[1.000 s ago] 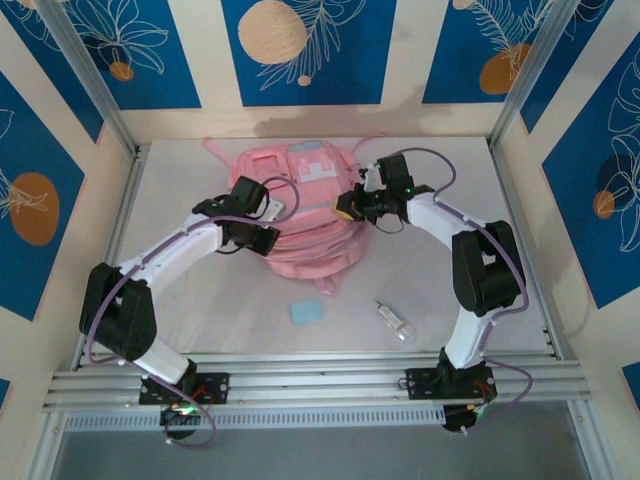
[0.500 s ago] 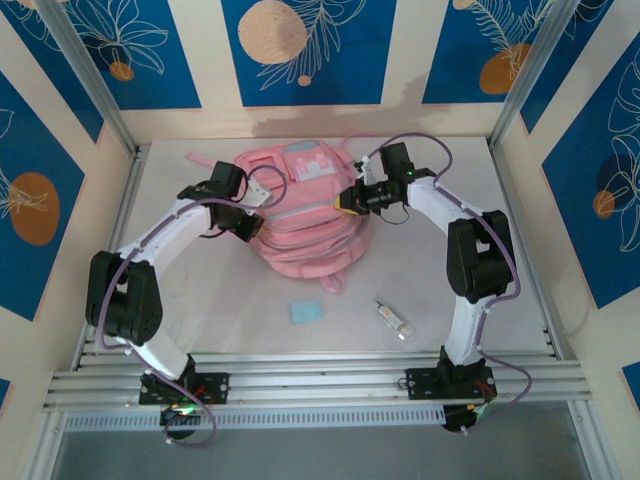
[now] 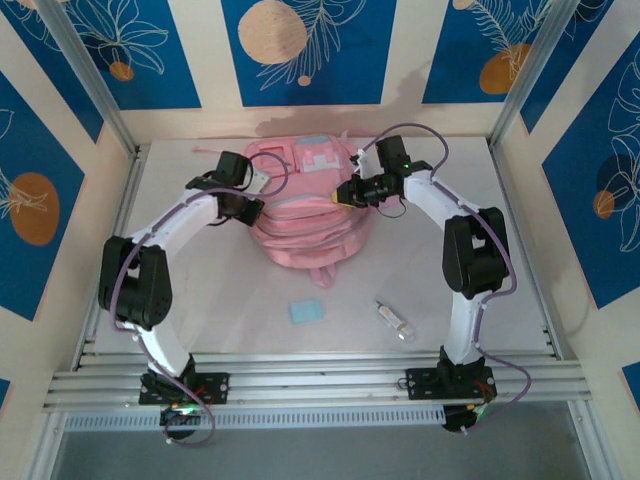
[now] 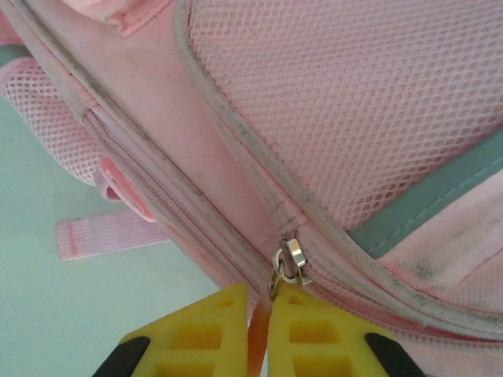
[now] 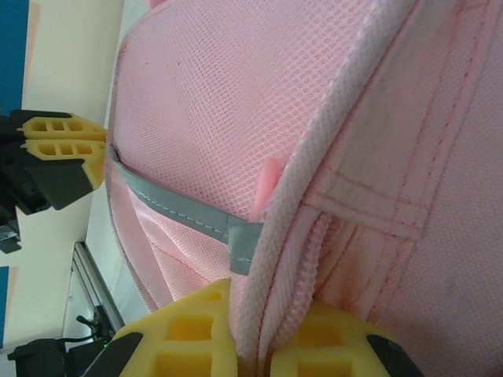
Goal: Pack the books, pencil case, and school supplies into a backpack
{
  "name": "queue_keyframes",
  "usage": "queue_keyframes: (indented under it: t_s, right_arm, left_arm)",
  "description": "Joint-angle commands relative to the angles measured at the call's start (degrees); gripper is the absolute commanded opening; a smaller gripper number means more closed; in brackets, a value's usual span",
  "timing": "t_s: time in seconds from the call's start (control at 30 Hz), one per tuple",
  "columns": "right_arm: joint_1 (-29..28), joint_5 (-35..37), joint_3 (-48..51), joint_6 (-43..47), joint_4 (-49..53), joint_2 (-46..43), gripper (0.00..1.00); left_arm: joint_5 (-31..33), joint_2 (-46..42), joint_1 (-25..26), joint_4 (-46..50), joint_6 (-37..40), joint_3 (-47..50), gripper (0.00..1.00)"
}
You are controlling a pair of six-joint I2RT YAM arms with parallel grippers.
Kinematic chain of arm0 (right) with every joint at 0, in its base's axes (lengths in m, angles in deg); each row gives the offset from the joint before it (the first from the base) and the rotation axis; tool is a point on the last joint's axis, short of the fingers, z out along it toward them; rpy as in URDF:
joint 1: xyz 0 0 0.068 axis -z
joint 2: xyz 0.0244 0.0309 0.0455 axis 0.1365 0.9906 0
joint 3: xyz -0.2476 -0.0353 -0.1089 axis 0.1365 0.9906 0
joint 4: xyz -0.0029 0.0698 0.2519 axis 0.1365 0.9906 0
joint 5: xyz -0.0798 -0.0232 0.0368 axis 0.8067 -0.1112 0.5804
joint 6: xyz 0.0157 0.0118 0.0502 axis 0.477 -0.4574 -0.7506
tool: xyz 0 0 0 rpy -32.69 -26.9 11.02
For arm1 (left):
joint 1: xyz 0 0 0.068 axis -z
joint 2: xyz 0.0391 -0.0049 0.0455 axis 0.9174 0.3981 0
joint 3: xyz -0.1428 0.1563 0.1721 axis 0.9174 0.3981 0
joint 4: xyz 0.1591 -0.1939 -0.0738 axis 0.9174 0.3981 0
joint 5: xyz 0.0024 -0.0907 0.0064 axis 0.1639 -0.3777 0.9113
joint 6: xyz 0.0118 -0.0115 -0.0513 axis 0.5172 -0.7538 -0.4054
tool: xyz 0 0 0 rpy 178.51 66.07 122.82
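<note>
Pink backpack [image 3: 310, 215], far centre of counter [image 3: 200, 290].
Left jaws clamped on its zipper pull [image 4: 289, 263]; right jaws clamped on its pink edge cord [image 5: 334, 110].

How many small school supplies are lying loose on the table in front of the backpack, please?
2: a light blue pad near the backpack's bottom edge, and a small whitish tube to the pad's right. Others may be hidden by the backpack.

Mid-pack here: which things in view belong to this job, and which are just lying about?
Job: backpack, held by the left gripper and right gripper; light blue pad and small tube, loose on the table.
Not the job, just fixtures: blue patterned wall panels, metal rails.
</note>
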Motion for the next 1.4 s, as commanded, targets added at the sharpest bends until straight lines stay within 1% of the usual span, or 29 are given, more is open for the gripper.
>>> queue_keyframes:
  t_s: [0.0,0.07,0.13,0.2,0.23,0.3,0.33,0.37,0.43,0.47,0.53,0.63,0.67,0.7,0.73,0.77,0.8,0.9,0.97,1.03,1.13,1.27,1.37]
  right_arm:
    - [2.8,4.6,-2.9,4.8,5.6,-0.4,0.00]
    - [2.5,3.8,-3.5,4.4,5.6,-0.4,0.00]
    - [2.2,2.7,-3.8,3.5,5.0,-0.6,0.00]
    - [1.6,0.7,-3.6,1.9,3.5,-1.4,0.00]
    - [1.4,-0.3,-3.5,1.2,3.0,-1.9,0.03]
    - [0.7,-0.9,-2.7,-0.5,1.7,-3.5,0.21]
    - [0.4,-1.0,-2.0,-1.2,1.0,-4.5,0.34]
    - [0.2,-0.8,-1.3,-1.9,0.5,-5.6,0.44]
    - [0.0,0.5,0.6,-2.9,-0.1,-7.9,0.56]
    - [-0.2,1.5,2.0,-3.1,-0.4,-9.4,0.59]
    - [-0.5,4.4,5.6,-3.1,-1.0,-12.7,0.65]
    - [-1.5,12.3,11.8,-3.1,0.5,-18.1,0.72]
    - [-1.8,15.0,13.9,-3.5,1.7,-19.9,0.88]
    - [-1.9,17.0,15.7,-3.9,2.9,-21.2,1.00]
    - [-2.1,19.0,17.7,-4.5,4.3,-22.7,0.99]
    - [-2.4,21.1,19.7,-5.3,5.7,-24.2,0.99]
    - [-2.7,23.0,21.6,-6.3,6.7,-25.5,0.99]
    - [-3.9,27.7,28.2,-9.6,10.2,-29.9,0.99]
    - [-4.8,31.7,31.7,-11.8,13.6,-32.2,0.99]
    - [-5.1,34.1,34.3,-14.1,16.4,-33.3,0.99]
    - [-5.2,37.2,37.7,-18.3,19.1,-34.3,0.99]
    - [-5.6,36.4,44.4,-22.3,16.8,-36.6,0.99]
    - [-7.1,37.0,47.6,-24.4,17.0,-38.0,0.99]
  left_arm:
    - [19.0,-2.7,-5.3,3.5,2.2,2.8,0.08]
    - [16.3,-3.1,-5.4,3.9,2.5,2.9,0.08]
    - [12.9,-3.6,-5.3,3.9,1.1,2.5,0.11]
    - [9.9,-4.0,-5.1,4.0,-0.6,1.6,0.19]
    - [8.7,-4.2,-5.0,4.6,-1.8,0.7,0.25]
    - [6.1,-4.5,-4.5,6.1,-4.6,-0.8,0.42]
    - [4.9,-5.0,-4.0,6.7,-6.3,-1.3,0.52]
    - [3.9,-5.5,-3.5,6.9,-8.1,-1.5,0.61]
    - [1.8,-6.9,-2.2,6.6,-11.4,-0.8,0.71]
    - [0.5,-7.9,-1.4,5.6,-13.2,0.2,0.76]
    - [-1.7,-10.2,0.2,2.6,-16.3,2.9,0.82]
    - [-4.4,-13.5,2.5,-3.2,-21.2,7.6,0.85]
    - [-4.9,-14.5,3.4,-5.2,-22.8,9.2,0.85]
    - [-5.2,-15.4,4.2,-6.9,-24.2,10.6,0.85]
    - [-5.5,-16.4,5.3,-9.1,-25.6,12.1,0.87]
    - [-5.5,-17.3,6.2,-11.2,-27.3,13.7,0.92]
    - [-5.1,-18.2,7.0,-13.0,-28.7,15.2,0.99]
    - [-2.8,-20.9,9.5,-19.0,-32.2,20.1,1.00]
    - [-3.3,-22.0,10.3,-23.7,-35.1,23.4,1.00]
    - [-4.7,-21.8,10.5,-26.7,-38.0,25.0,1.00]
    - [-4.7,-19.8,11.1,-28.5,-40.7,25.1,1.00]
    - [-5.1,-18.5,12.9,-29.6,-38.1,24.7,1.00]
    - [-3.8,-18.9,13.7,-31.0,-37.0,25.8,1.00]
